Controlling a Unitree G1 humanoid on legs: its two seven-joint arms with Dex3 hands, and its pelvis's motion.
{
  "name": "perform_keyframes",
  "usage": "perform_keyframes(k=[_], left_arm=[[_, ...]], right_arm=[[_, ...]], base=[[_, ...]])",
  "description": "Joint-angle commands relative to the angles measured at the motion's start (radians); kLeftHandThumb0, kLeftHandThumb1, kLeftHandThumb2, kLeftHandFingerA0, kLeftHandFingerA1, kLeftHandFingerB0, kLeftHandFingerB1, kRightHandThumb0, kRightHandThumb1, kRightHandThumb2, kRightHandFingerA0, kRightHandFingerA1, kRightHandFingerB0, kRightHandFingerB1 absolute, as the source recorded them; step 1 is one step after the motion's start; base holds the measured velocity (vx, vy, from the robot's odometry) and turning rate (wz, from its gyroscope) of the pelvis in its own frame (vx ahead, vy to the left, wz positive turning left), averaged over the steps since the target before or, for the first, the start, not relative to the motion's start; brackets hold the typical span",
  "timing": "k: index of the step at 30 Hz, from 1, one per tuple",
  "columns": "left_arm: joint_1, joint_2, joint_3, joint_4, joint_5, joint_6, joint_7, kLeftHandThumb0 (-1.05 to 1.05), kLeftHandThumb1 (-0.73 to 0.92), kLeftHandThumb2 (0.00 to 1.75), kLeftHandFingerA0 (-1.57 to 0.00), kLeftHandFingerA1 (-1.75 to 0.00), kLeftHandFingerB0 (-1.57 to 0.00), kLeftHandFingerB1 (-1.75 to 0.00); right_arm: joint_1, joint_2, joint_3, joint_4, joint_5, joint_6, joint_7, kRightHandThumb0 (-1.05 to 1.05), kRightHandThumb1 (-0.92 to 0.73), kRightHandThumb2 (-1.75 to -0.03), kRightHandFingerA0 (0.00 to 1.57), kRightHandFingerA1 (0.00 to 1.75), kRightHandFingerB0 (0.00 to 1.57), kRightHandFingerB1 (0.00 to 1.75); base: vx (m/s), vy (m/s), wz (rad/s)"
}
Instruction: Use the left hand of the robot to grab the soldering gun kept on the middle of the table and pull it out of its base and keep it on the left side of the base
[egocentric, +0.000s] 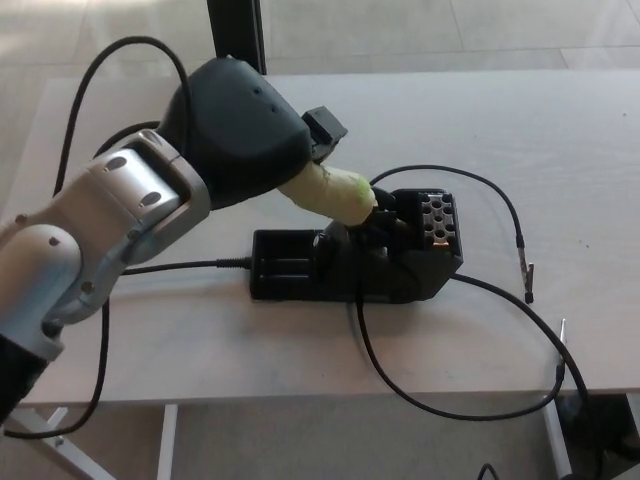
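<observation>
The left hand (245, 130) comes in from 9 o'clock and reaches toward the middle of the table (560, 130). It looks wrapped around the gun (335, 195), whose yellow-green grip pokes out of the hand toward 4 o'clock. The big black shell hides the fingers, so how tightly they squeeze cannot be seen, but the grip goes straight into the hand, and that looks like a hold.

The gun's front end is still down in the base (350, 265). The base is a long black stand lying across the middle of the table. Its tall part with the holes is at 3 o'clock and its low flat tray is at 9 o'clock. The gun leans up and back toward 10 o'clock, likely because that is the way it slides out of its slot.

A black cord (450, 400) loops from the base down toward 5 o'clock and back up along the table's right side. It may tug on the gun when it is lifted, so a slow pull seems wise.

I think the grab is done and the pull is just starting. The spot at 9 o'clock of the base, where the gun should go, sits partly under the arm.

The right hand is not in the picture.
</observation>
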Motion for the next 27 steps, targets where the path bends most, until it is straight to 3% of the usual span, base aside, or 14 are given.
perform_keyframes(k=[1, 3, 6, 15, 16, 17, 18, 19, 23, 25, 26, 27], left_arm=[[0.090, -0.034, 0.134, 0.145, -0.101, -0.019, 0.338, -0.16, 0.43, 1.19, -0.98, -1.75, -0.78, -1.46], [0.107, -0.067, 0.161, 0.148, -0.124, 0.022, 0.319, -0.16, 0.50, 1.11, -0.98, -1.75, -0.78, -1.36], [0.131, -0.108, 0.194, 0.144, -0.138, 0.091, 0.261, -0.18, 0.58, 1.03, -0.93, -1.75, -0.71, -1.46], [0.124, -0.070, 0.204, 0.181, -0.113, -0.006, 0.290, -0.19, 0.52, 1.11, -0.96, -1.75, -0.76, -1.45], [0.114, -0.038, 0.210, 0.189, -0.119, -0.041, 0.305, -0.29, 0.47, 1.15, -1.28, -1.44, -0.96, -1.23], [0.110, -0.025, 0.210, 0.193, -0.122, -0.054, 0.313, -0.29, 0.47, 1.15, -1.28, -1.44, -0.96, -1.23], [0.103, -0.008, 0.203, 0.198, -0.110, -0.068, 0.331, -0.30, 0.45, 1.16, -1.29, -1.45, -0.97, -1.24], [0.098, 0.004, 0.201, 0.199, -0.104, -0.077, 0.340, -0.22, 0.46, 1.15, -1.03, -1.75, -0.78, -1.50], [0.084, 0.038, 0.197, 0.199, -0.110, -0.101, 0.335, -0.21, 0.45, 1.16, -1.04, -1.75, -0.80, -1.43], [0.075, 0.073, 0.202, 0.192, -0.107, -0.121, 0.335, -0.23, 0.44, 1.10, -1.04, -1.75, -0.80, -1.48], [0.072, 0.086, 0.204, 0.190, -0.110, -0.131, 0.339, -0.23, 0.45, 1.08, -1.04, -1.75, -0.83, -1.19], [0.069, 0.101, 0.204, 0.180, -0.108, -0.131, 0.322, -0.23, 0.45, 1.01, -1.03, -1.75, -0.80, -1.23]], right_arm=[[-0.025, -0.042, -0.015, 0.011, 0.009, 0.002, -0.024, -0.67, -0.74, -0.62, 0.77, 0.65, 0.61, 0.46], [-0.025, -0.043, -0.022, 0.011, 0.015, -0.001, -0.024, -0.68, -0.76, -0.63, 0.77, 0.67, 0.60, 0.46], [-0.026, -0.041, -0.019, 0.012, 0.009, -0.005, -0.032, -0.73, -0.79, -0.63, 0.76, 0.68, 0.59, 0.46], [-0.028, -0.041, -0.037, 0.021, 0.013, 0.009, -0.072, -0.89, -0.91, -0.67, 0.85, 0.66, 0.66, 0.48], [-0.032, -0.038, -0.044, 0.027, 0.018, 0.007, -0.084, -0.92, -0.76, -1.26, 0.88, 0.71, 0.64, 0.62], [-0.033, -0.036, -0.047, 0.029, 0.019, 0.004, -0.088, -0.92, -0.76, -1.26, 0.88, 0.71, 0.64, 0.62], [-0.032, -0.034, -0.054, 0.029, 0.024, -0.002, -0.089, -1.01, -0.92, -0.76, 0.94, 0.67, 0.67, 0.51], [-0.033, -0.033, -0.058, 0.030, 0.025, -0.002, -0.093, -1.01, -0.92, -0.76, 0.97, 0.67, 0.69, 0.50], [-0.031, -0.028, -0.081, 0.033, 0.035, 0.000, -0.112, -1.05, -0.92, -0.70, 1.00, 0.67, 0.76, 0.52], [-0.026, -0.025, -0.096, 0.033, 0.044, -0.016, -0.122, -1.05, -0.92, -0.77, 1.03, 0.70, 0.77, 0.55], [-0.026, -0.025, -0.094, 0.033, 0.039, -0.015, -0.127, -1.05, -0.92, -0.78, 1.04, 0.70, 0.78, 0.54], [-0.027, -0.025, -0.091, 0.033, 0.034, -0.016, -0.129, -1.05, -0.92, -0.79, 1.04, 0.70, 0.78, 0.54]], base=[[0.00, 0.000, 0.00], [0.00, 0.000, 0.00], [0.00, 0.000, 0.00], [0.00, 0.000, 0.00], [0.00, 0.000, 0.00], [0.00, 0.000, 0.00], [0.00, 0.000, 0.00], [0.00, 0.000, 0.00], [0.00, 0.000, 0.00], [0.00, 0.000, 0.00], [0.00, 0.000, 0.00], [0.00, 0.000, 0.00]])
